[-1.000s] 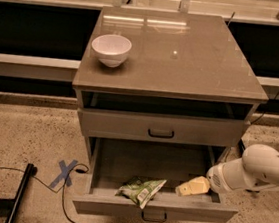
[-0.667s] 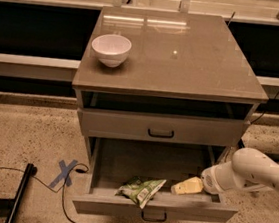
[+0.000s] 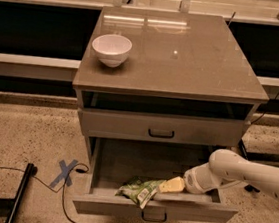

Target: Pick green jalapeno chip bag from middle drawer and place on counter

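Note:
The green jalapeno chip bag point(image 3: 138, 189) lies crumpled in the open middle drawer point(image 3: 118, 207), against the inside of its front panel, a little left of centre. My gripper point(image 3: 171, 185), a yellowish tip on the white arm point(image 3: 238, 172), reaches into the drawer from the right and sits at the bag's right end, touching or nearly touching it. The bag rests on the drawer floor. The counter point(image 3: 195, 59) above is the glossy grey-brown top of the cabinet.
A white bowl point(image 3: 111, 49) stands on the counter's left front part. A taller-fronted grey drawer point(image 3: 162, 127) above the open one is shut. On the floor to the left are a blue tape cross point(image 3: 65, 172), a black cable and a black bar point(image 3: 19, 194).
My arm has moved left inside the drawer, bringing the gripper from the drawer's right part up to the right end of the bag. The bag has not moved.

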You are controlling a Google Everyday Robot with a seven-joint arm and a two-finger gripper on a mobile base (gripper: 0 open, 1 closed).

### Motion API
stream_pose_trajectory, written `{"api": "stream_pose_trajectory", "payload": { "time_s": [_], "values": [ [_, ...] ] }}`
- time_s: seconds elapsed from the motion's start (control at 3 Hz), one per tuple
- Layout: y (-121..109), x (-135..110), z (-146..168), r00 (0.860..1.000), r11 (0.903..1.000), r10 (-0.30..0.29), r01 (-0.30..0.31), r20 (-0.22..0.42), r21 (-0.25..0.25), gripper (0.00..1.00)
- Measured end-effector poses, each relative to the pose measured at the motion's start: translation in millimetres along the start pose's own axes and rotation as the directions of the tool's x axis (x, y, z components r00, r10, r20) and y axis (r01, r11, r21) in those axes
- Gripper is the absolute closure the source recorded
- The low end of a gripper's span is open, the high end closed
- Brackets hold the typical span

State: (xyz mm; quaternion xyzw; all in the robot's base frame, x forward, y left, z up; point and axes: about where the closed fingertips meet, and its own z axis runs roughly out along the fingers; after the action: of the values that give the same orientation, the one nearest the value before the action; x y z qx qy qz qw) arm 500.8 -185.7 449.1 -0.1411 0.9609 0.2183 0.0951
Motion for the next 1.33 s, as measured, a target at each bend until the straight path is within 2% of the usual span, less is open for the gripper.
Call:
{"api": "stream_pose_trajectory", "payload": {
  "time_s": [0.33, 0.67, 1.0, 1.33],
  "values": [
    [13.1, -3.2, 20.8, 0.999, 0.9995, 0.026, -0.027, -0.026, -0.018, 0.00],
    [23.0, -2.9, 32.4, 0.998, 0.9980, 0.053, -0.055, -0.040, -0.033, 0.17],
    [40.4, -4.7, 40.8, 0.998, 0.9973, 0.038, -0.041, -0.049, -0.061, 0.41],
    [62.8, -13.6, 38.7, 0.999, 0.9941, -0.022, 0.018, -0.032, -0.107, 0.64]
  ]
}}
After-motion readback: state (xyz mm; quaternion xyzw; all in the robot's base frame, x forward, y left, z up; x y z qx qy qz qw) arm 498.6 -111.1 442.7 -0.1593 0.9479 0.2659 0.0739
